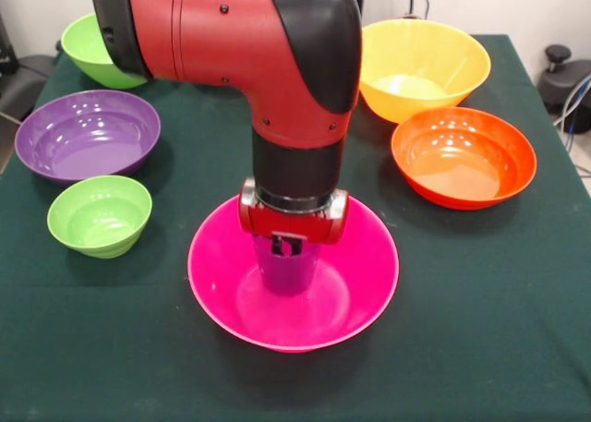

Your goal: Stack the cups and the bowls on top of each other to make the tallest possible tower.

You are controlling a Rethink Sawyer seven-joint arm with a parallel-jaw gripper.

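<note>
The large pink bowl sits on the table at the middle front. The purple cup hangs from my gripper over the bowl's centre. My gripper is straight above the cup, its red body right at the cup's top. Loose bowls lie around: a purple bowl and a small green bowl at the left, a green bowl at the far left partly behind the arm, a yellow-orange bowl and an orange-red bowl at the right. The yellow and orange cups and the red bowl are out of view.
The red and black arm comes down from the top and covers the table's far middle. The dark green table cloth runs to the front and right. A black object stands off the table's right edge.
</note>
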